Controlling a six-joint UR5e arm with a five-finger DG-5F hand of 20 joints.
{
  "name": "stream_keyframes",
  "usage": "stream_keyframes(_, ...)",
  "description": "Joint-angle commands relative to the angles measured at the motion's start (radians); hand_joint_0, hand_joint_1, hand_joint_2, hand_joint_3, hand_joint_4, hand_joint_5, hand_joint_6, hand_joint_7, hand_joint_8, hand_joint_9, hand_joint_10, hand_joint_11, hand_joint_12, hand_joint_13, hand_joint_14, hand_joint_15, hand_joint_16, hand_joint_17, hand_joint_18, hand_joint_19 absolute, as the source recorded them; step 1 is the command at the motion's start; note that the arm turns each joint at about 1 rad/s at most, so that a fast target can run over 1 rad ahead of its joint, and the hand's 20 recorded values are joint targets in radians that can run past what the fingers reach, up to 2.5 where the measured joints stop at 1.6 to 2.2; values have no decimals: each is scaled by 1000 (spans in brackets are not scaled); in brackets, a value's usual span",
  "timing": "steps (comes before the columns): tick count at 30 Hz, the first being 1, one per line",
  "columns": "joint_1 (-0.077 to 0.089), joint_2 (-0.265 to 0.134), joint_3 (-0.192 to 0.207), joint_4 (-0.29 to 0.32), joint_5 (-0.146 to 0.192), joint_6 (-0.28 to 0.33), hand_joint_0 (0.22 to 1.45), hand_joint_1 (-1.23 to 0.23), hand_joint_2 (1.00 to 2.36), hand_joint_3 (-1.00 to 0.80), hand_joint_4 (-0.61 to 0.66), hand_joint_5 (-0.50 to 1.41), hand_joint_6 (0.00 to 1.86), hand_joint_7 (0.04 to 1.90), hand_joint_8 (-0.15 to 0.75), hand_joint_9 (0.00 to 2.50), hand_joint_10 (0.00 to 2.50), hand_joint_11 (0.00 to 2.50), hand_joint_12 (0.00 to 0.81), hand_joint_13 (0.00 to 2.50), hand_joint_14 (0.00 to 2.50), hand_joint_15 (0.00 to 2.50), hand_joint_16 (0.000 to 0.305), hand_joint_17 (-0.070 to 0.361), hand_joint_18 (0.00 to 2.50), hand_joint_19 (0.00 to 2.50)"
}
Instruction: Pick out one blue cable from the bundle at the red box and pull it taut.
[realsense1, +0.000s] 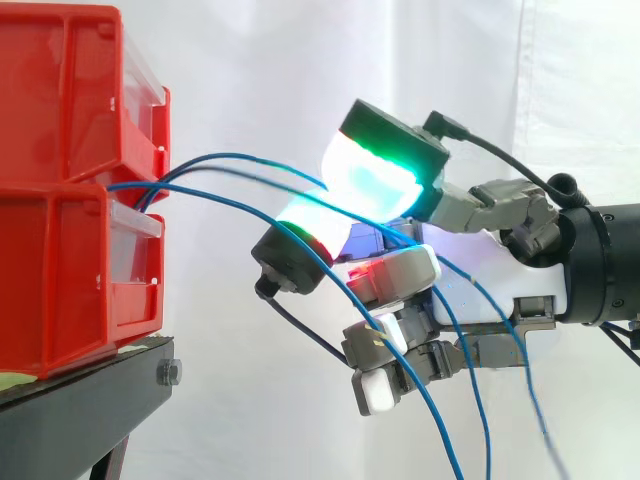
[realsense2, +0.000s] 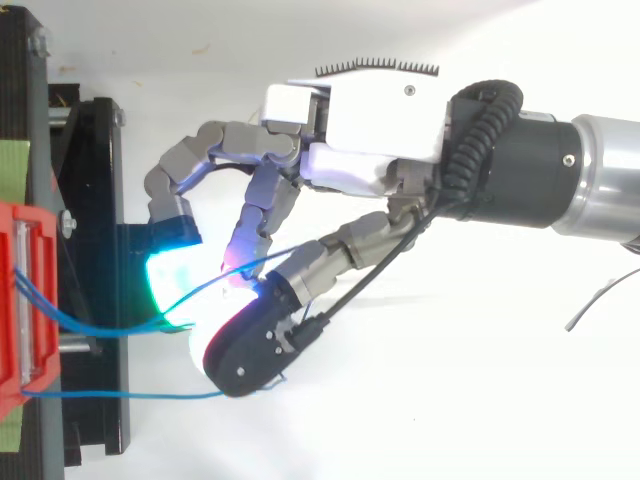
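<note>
Fingertips (realsense1: 378, 182) closed against the thumb in a pinch, with 1 blue cable (realsense1: 228, 156) running into the seam between the green-glowing pad and the thumb's pale pad. The other fingers were curled loosely at 6 o'clock of that pinch and appeared to hold nothing. The hand (realsense2: 370, 130) reached in from 3 o'clock, its pinch hanging in the air near the red box (realsense1: 60, 90) but clearly apart from it.

The cable left the gap between the 2 stacked red boxes at 9 o'clock of the hand, rose in a soft arch and dropped into the pinch. From above, another blue cable (realsense2: 120, 395) ran from the box toward the thumb at 6 o'clock of the green pad. Whether it touched the thumb could not be told. In the side view, more blue strands passed the hand and drooped away toward 5 o'clock. The boxes sat on the black stand (realsense1: 90, 390).

As a judgement, the picking-out looked done or nearly so, since 1 strand was caught while its neighbours hung free. The tightening was not done, because the caught strand curved with visible slack between box and pads. What was left was a pull toward 3 o'clock, away from the box, until that arch flattened into a straight line. The pinch would have to hold firm enough that the thin strand did not slide out.
</note>
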Motion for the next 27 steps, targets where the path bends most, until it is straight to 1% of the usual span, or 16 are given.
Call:
stream_keyframes(1,0,2,0,0,0,0,540,-987,1000,-500,-75,-78,940,1069,250,1305,37,1193,368,1064,29,767,46,103,936,570)
stream_keyframes(3,0,0,0,0,0,0,491,-965,1000,-500,-57,-74,938,1035,272,1312,35,1182,380,1070,28,763,49,110,958,561)
stream_keyframes(6,0,0,0,2,0,-5,461,-941,1000,-500,-46,-71,937,996,277,1317,34,1162,393,1076,25,755,52,116,972,560)
stream_keyframes(10,0,0,0,3,0,-11,455,-940,1000,-500,-40,-71,926,1004,282,1303,35,1164,399,1069,26,743,52,118,963,550)
stream_keyframes(13,0,0,0,5,0,-11,541,-912,1000,-500,-31,-77,919,1041,260,1279,37,1173,371,1040,28,750,47,106,916,573)
stream_keyframes(14,0,0,0,5,0,-11,602,-877,1000,-500,-41,-79,913,1122,255,1289,37,1170,359,1036,28,750,45,101,902,585)
stream_keyframes(19,0,0,0,5,0,-11,675,-919,1000,-489,-35,-77,917,1154,256,1323,37,1174,360,1059,29,752,44,100,913,603)
stream_keyframes(20,2,2,0,5,0,-11,706,-935,1006,-427,-49,-78,918,1182,251,1326,39,1196,360,1060,28,756,44,100,916,594)
stream_keyframes(21,2,0,0,5,0,-11,726,-945,1007,-419,-69,-80,923,1188,254,1326,37,1184,361,1058,28,749,45,100,917,584)
stream_keyframes(23,2,0,0,5,0,-11,758,-963,1005,-442,-97,-86,933,1179,241,1285,38,1178,361,1046,29,746,44,100,908,572)
stream_keyframes(25,2,2,0,5,0,-11,790,-998,1003,-469,-154,-87,934,1225,229,1283,38,1173,354,1026,27,741,44,100,886,553)
stream_keyframes(26,2,0,0,5,0,-11,802,-1002,1000,-498,-216,-81,937,1259,216,1315,39,1177,342,995,26,722,44,99,863,515)
stream_keyframes(27,2,0,0,5,0,-11,811,-1001,1000,-500,-234,-79,936,1281,216,1307,38,1156,342,937,27,675,44,98,841,486)
